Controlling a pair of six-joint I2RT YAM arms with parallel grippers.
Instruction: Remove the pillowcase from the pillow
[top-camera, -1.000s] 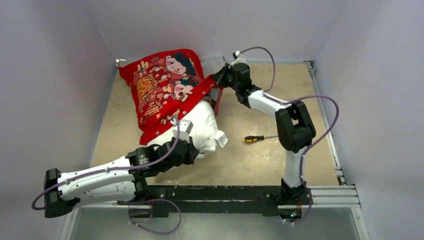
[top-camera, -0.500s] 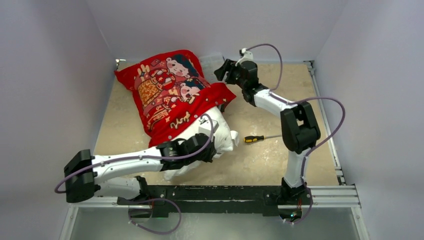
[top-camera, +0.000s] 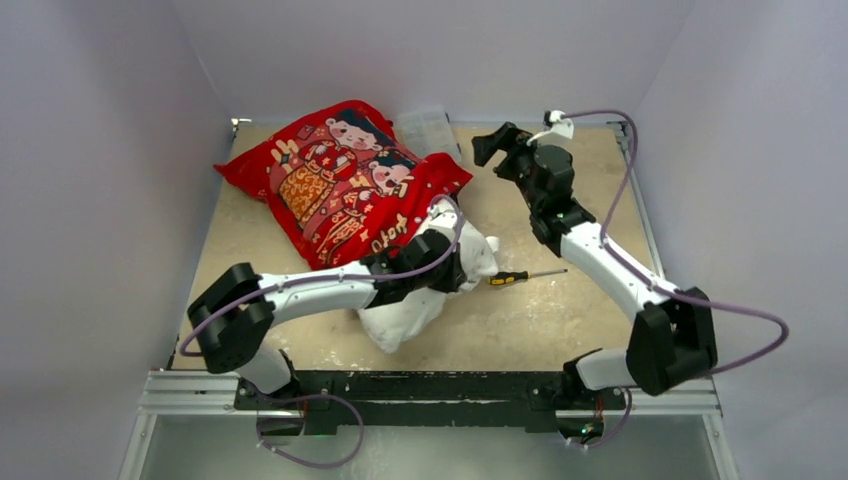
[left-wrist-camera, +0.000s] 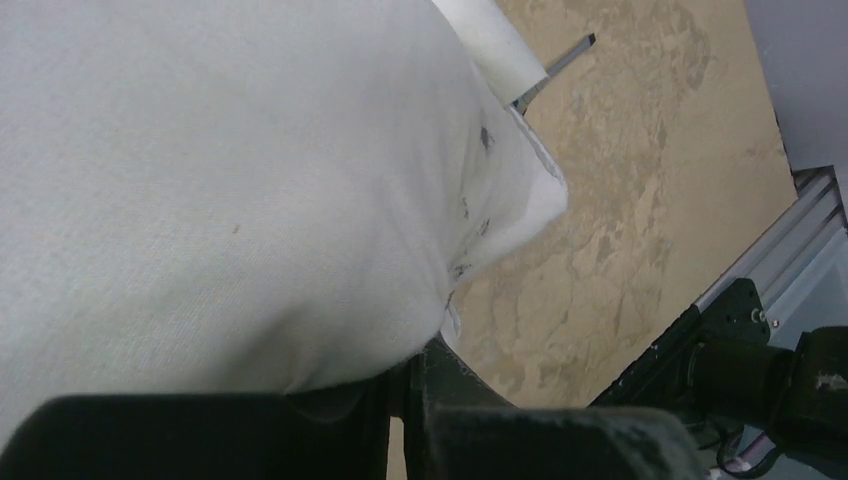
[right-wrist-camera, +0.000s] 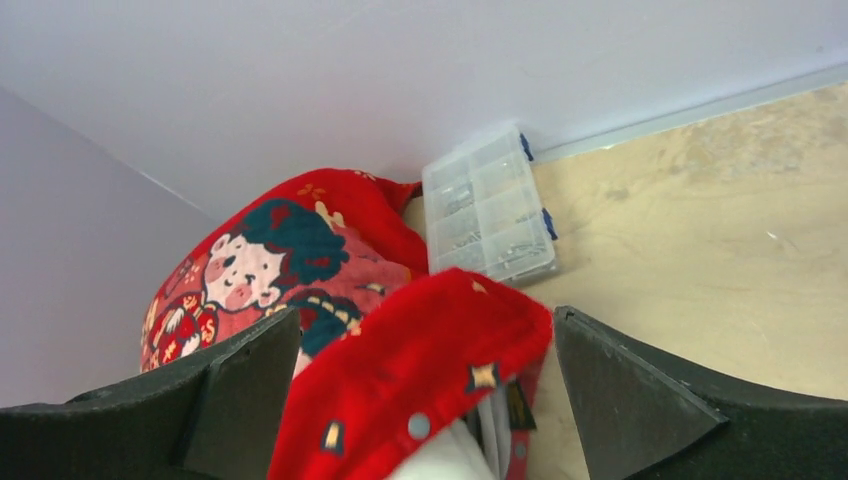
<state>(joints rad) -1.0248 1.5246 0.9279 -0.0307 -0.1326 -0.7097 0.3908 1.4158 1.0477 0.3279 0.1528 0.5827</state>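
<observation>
**Stripping step, partly done: one anchor set, one grip to make**

The case (top-camera: 335, 185) lies toward the far left of the table (top-camera: 570, 310), with most of the pillow (top-camera: 410, 305) inside it. Only the pillow's near end shows bare white, beyond the case's open mouth. My left gripper (top-camera: 458, 262) is clamped on that bare end, and the left wrist view shows white fabric drawn in at the base of the fingers (left-wrist-camera: 440, 375). My right gripper (top-camera: 492, 145) stands wide and holds nothing. It hovers apart from the mouth's right corner, which the right wrist view frames between the jaws.

I judge the step in hand to be a fresh grip on the case, with the pull to follow. The next move calls for my right gripper to come down on the red hem at that corner, taking cloth only and none of the white beneath. It should then draw toward the far left while my left gripper holds the pillow back. The screwdriver (top-camera: 513, 278) lies just beside the pillow, and the box (top-camera: 428, 128) sits at the far wall. Neither blocks this path.
</observation>
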